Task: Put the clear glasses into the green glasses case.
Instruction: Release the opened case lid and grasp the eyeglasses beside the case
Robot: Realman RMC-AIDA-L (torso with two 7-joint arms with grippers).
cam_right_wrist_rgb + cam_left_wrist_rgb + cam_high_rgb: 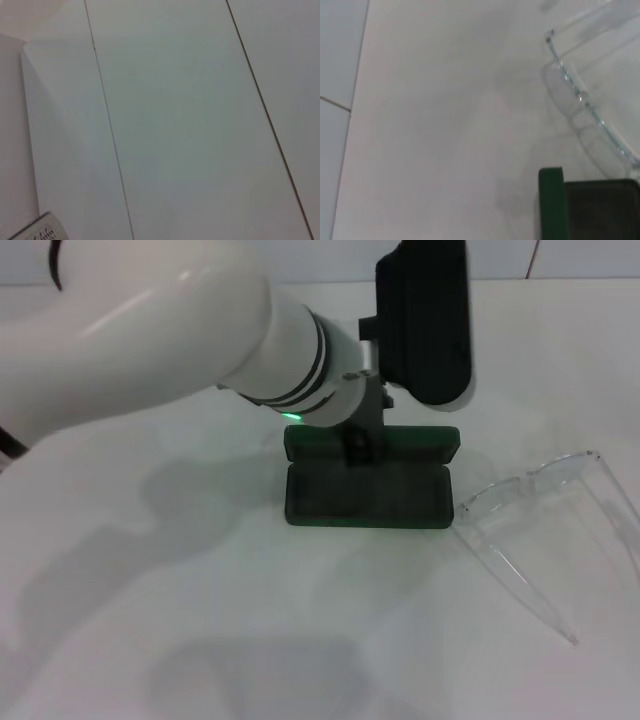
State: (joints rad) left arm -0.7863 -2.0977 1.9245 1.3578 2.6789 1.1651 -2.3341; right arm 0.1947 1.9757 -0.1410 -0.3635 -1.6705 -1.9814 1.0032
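Observation:
The green glasses case (366, 490) lies open in the middle of the white table, its dark lining facing up and its lid raised at the back. My left gripper (356, 444) reaches in from the left and sits at the lid's back edge, near its middle. The clear glasses (545, 525) lie on the table just right of the case, arms unfolded and pointing toward me. In the left wrist view a corner of the green glasses case (551, 205) shows with the clear glasses (580, 97) beside it. My right gripper is out of view.
The white table (200, 620) spreads wide to the left of and in front of the case. My left arm (150, 350) crosses above the table's back left. The right wrist view shows pale tiled surfaces (190, 125) and part of a grey perforated object.

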